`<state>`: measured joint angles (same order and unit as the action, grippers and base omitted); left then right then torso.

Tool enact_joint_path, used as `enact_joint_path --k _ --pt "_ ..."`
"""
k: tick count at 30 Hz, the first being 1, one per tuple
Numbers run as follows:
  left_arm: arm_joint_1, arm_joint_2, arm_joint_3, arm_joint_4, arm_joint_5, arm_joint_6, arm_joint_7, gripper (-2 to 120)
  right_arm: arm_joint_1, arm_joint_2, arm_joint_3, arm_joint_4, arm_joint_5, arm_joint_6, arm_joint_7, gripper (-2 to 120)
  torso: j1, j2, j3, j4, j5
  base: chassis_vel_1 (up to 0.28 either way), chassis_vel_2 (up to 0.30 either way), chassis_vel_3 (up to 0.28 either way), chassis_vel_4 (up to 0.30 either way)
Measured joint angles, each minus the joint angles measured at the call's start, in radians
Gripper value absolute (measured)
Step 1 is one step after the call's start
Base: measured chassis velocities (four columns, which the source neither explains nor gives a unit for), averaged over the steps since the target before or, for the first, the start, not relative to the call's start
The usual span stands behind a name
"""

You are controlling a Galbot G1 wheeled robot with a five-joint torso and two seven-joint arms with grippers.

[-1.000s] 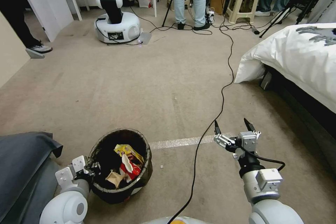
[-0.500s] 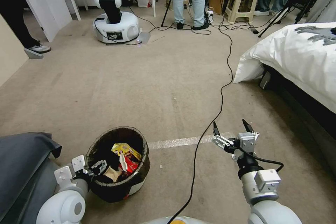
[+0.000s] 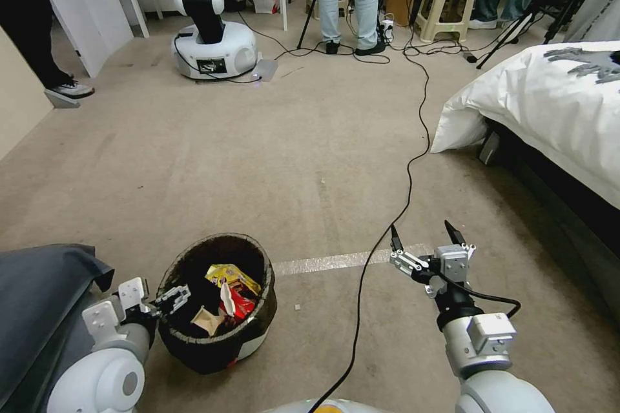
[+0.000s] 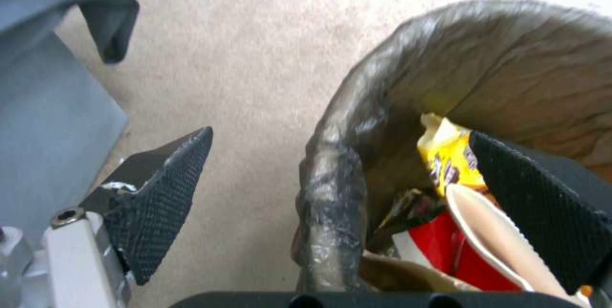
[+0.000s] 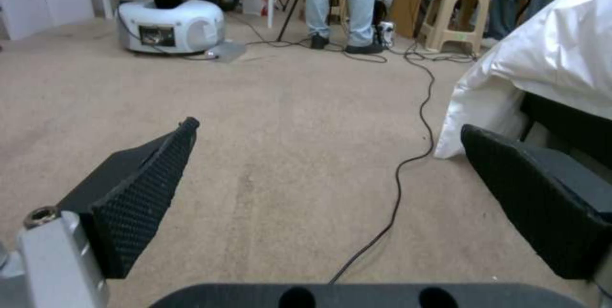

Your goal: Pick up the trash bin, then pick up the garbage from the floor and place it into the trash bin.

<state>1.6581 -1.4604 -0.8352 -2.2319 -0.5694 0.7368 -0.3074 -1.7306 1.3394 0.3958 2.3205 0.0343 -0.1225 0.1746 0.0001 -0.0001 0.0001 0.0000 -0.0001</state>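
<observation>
Trash bin [image 3: 216, 335]: upright on the carpet, a dark bag liner folded over its rim, white plastic below.
Garbage [image 3: 231, 289]: inside the trash bin; yellow and red-white snack wrappers and a pale paper piece.
Left gripper [image 3: 169, 300]: at the trash bin's near-left rim, fingers spread and released, one pad outside the liner, the other over the wrappers, the rim between them untouched.
Right gripper [image 3: 420, 240]: well right of the trash bin, raised above the carpet, fingers apart, grasping nothing.
Black cable [image 3: 387, 232]: runs along the floor between the trash bin and the right gripper.
</observation>
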Motion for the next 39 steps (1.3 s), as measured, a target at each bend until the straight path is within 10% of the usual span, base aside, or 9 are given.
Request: enact_joint_path --k 8,14,22,39 --pt "0.069 0.003 -0.039 -0.082 0.1 -0.069 0.125 100 -0.004 0.0 0.007 0.007 0.0 -0.002 0.0 100 0.0 0.0 0.0 0.0 0.0 0.0 0.0 0.0 0.0" --pt "0.151 -0.017 -0.072 -0.107 0.311 -0.478 0.212 100 -0.013 0.017 0.023 0.013 -0.001 0.002 0.001 100 0.0 0.0 0.0 0.0 0.0001 0.0 0.0 0.0 0.0" --pt "0.251 -0.092 -0.059 -0.144 0.537 -0.779 0.256 100 -0.049 0.063 0.035 0.027 -0.041 0.06 0.009 100 0.0 0.0 0.0 0.0 0.0002 0.0 0.0 0.0 0.0" --pt "0.357 -0.15 -0.008 -0.142 0.632 -1.029 0.216 100 -0.151 0.125 0.054 0.033 -0.134 0.198 0.017 100 0.0 0.0 0.0 0.0 0.0001 0.0 0.0 0.0 0.0"
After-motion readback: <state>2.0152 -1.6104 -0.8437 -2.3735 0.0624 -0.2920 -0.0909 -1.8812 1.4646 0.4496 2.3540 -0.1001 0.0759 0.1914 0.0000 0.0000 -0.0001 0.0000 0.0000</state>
